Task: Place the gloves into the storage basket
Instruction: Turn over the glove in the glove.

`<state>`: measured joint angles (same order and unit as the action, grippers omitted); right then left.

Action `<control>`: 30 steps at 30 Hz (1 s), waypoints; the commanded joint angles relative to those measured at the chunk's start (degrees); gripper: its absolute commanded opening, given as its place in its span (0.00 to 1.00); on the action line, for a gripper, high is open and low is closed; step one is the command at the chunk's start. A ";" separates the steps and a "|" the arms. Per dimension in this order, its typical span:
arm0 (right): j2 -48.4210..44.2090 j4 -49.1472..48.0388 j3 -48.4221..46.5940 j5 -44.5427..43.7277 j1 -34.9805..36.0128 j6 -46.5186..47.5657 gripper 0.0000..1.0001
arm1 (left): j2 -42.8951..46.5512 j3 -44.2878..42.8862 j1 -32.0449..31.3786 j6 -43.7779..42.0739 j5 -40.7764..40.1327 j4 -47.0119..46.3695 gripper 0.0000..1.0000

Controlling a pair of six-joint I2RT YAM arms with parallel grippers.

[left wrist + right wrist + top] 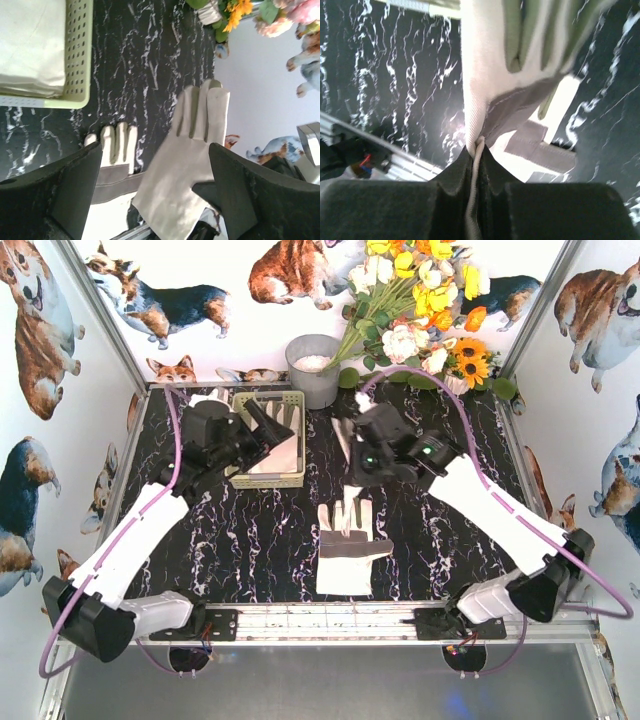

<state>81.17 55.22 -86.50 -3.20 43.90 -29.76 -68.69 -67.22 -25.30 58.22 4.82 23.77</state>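
Pinching glove (485,65) by its edge in pressed-together right jaws, long axis crosswise to them; storage basket (270,480) near, leftward, beside spread left jaws.

1. Flat glove (352,565) on the counter (250,540): one
2. Hanging glove (180,170), up in the air: one
3. Pale glove (283,455) inside the storage basket (268,481): at least one; whether more lie under it cannot be told
4. White shape (208,398) at the far left edge: one, perhaps a fourth of the kind, cannot tell
5. Storage basket: one
6. Grey bucket (313,370): one
7. Bunch of flowers (420,300): one
8. Robot arms: two, the left arm (130,540) and the right arm (490,505)
9. Grippers: two, the left gripper (268,425) and the right gripper (472,155)
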 commanded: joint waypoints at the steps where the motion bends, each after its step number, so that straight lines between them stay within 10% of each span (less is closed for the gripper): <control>1: -4.40 -7.58 7.50 19.09 -4.21 -7.85 0.00 | 2.80 2.54 2.72 -6.58 5.64 3.57 0.82; 9: -8.75 -39.76 27.76 43.68 -7.33 -20.63 0.00 | 3.79 8.42 3.15 -13.93 15.94 3.55 0.82; 18: -11.81 -36.75 47.72 34.21 -13.56 -19.11 0.00 | -0.14 15.87 2.22 -18.61 24.00 1.03 0.76; 30: -7.11 -26.81 48.92 22.57 -15.07 -17.43 0.00 | -13.03 20.25 -4.55 -18.39 27.40 -12.28 0.47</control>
<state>72.77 27.05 -36.56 23.62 29.10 -47.86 -77.28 -46.61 -29.12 41.19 29.71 18.83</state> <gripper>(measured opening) 0.055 0.520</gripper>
